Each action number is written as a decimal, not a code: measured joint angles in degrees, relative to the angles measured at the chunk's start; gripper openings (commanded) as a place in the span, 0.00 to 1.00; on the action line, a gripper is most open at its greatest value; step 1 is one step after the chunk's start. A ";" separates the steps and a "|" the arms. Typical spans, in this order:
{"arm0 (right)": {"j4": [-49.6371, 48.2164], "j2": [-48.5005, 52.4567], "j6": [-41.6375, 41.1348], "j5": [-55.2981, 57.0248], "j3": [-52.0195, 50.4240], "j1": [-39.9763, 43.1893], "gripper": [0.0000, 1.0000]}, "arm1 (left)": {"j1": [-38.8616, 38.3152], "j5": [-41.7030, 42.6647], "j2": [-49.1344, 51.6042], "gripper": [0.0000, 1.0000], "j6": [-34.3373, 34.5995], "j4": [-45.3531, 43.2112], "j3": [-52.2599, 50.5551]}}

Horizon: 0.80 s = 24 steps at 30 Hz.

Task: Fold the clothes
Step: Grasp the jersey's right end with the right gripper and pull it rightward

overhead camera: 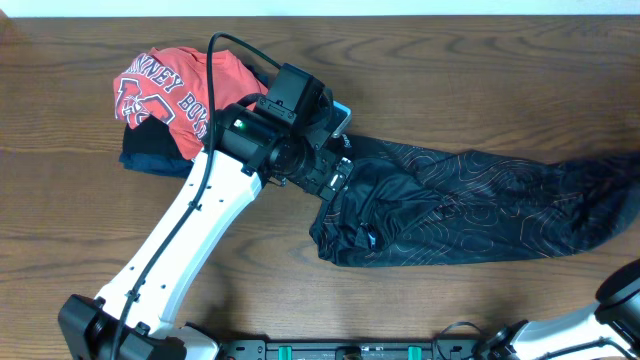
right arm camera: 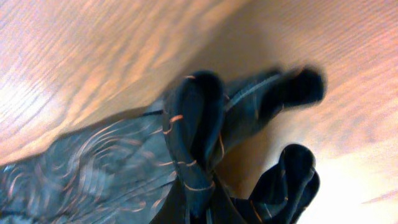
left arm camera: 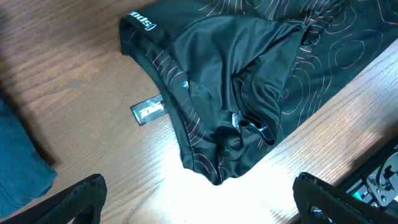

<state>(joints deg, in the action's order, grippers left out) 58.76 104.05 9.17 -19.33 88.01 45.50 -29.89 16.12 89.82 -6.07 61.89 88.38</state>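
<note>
At the left claw: spread wide, gripping nothing, poised over the near end of the black jersey. Directly beneath, a crumpled corner of thin dark cloth with wavy orange contour lines, lying on the wooden desk. Along the far hem, white lettering. Just beside that hem, flat on the wood, a small grey tag.

At the right claw: closed. Only the dark fingertips in sight at the bottom of the wrist view, with a blurred bunch of jersey cloth gathered up towards the lower edge, pinched there by the look of it.

Farther out, seen from overhead: stretched as a long rumpled band across the right half of the desk, from under the left wrist out to the right border, above the right arm. Off to the left, beyond the left arm, a red T-shirt with white lettering heaped on a folded navy garment. Both apart from the jersey, with the gap partly hidden by the arm.
</note>
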 measured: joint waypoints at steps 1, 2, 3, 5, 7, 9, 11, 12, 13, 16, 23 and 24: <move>0.70 -0.09 -0.50 1.03 0.02 -1.86 0.01 | 0.02 0.00 0.00 0.97 0.00 0.02 0.00; 1.27 -0.07 -0.96 1.73 0.02 -3.21 0.01 | 0.02 0.00 0.00 0.98 0.00 0.02 0.00; 1.81 -0.07 -1.53 2.95 0.00 -4.55 0.01 | 0.02 -0.02 0.00 0.98 0.00 0.04 0.00; 3.19 -0.07 -2.51 5.11 0.00 -6.84 0.01 | 0.02 0.00 0.00 0.98 0.00 0.33 0.00; 4.76 -0.07 -3.69 7.80 0.00 -9.05 0.01 | 0.00 0.00 0.00 0.97 0.00 0.79 0.00; 5.84 -0.07 -4.39 9.16 0.00 -10.14 0.01 | 0.02 -0.02 0.00 0.97 0.00 1.01 0.00; 7.82 -0.07 -5.25 11.08 -0.02 -11.26 0.01 | 0.00 0.00 0.00 0.97 0.00 1.16 0.00; 8.63 -0.07 -5.57 11.74 -0.02 -11.85 0.01 | 0.00 -0.02 0.00 0.97 0.00 1.14 0.00; 9.38 -0.07 -5.86 12.17 -0.02 -12.20 0.02 | 0.02 0.00 0.00 0.97 0.00 1.16 0.00; 11.98 -0.07 -6.34 13.27 -0.04 -13.14 0.02 | 0.02 0.00 0.00 0.98 0.00 1.16 0.00; 14.05 -0.07 -7.06 14.47 -1.25 -16.09 0.01 | 0.02 0.00 0.00 0.98 0.00 1.14 0.00; 14.23 -0.07 -7.08 14.58 -1.64 -16.98 0.01 | 0.02 0.00 0.00 0.98 0.00 1.14 0.00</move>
<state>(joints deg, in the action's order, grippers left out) 72.99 103.98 2.09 -4.75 86.37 28.51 -29.87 16.12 89.82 -6.07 63.02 88.38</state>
